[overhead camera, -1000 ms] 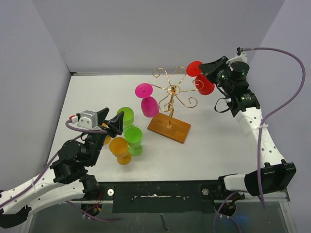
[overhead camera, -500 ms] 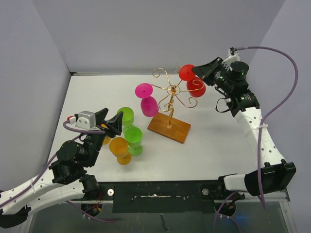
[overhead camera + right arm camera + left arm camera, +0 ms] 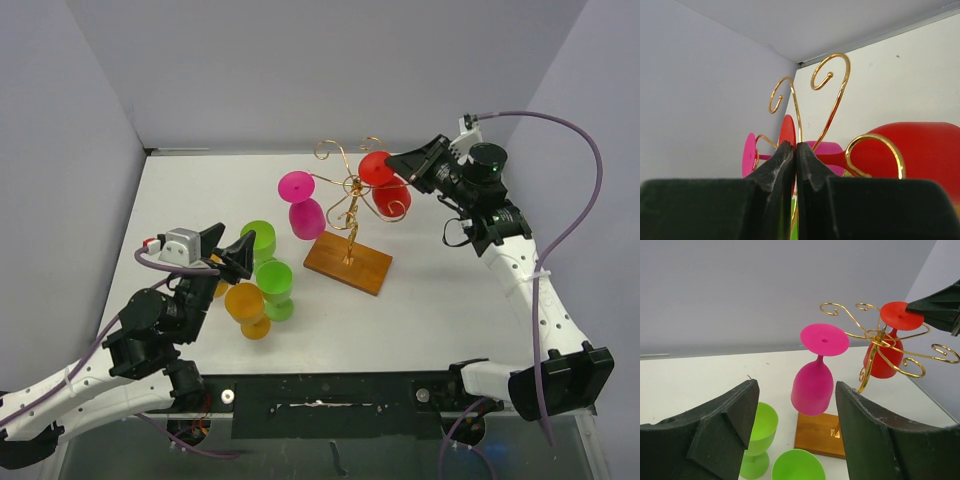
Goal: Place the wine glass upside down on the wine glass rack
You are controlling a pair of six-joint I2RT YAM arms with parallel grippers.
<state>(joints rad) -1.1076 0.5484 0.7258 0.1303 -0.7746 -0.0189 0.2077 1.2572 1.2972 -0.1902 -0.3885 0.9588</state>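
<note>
The wine glass rack [image 3: 352, 190] is gold wire on a brown wooden base [image 3: 347, 263] at mid table. My right gripper [image 3: 397, 163] is shut on the foot of a red wine glass [image 3: 390, 192], held upside down with its stem among the rack's right arms. In the right wrist view the shut gripper [image 3: 796, 147] pinches the red foot edge-on; the red bowl [image 3: 920, 150] hangs behind a gold curl [image 3: 832, 105]. A pink glass [image 3: 300, 207] hangs upside down on the rack's left side. My left gripper [image 3: 228, 250] is open and empty by the green glasses.
Two green glasses [image 3: 258, 238] [image 3: 273, 281] and an orange glass [image 3: 246, 305] stand upright left of the rack, under my left gripper. In the left wrist view the pink glass [image 3: 812, 385] and the rack [image 3: 875, 335] lie ahead. Grey walls close the back and sides.
My right gripper has moved left with the red glass, bringing its foot and stem further in among the right-hand arms. The left arm has not moved.
</note>
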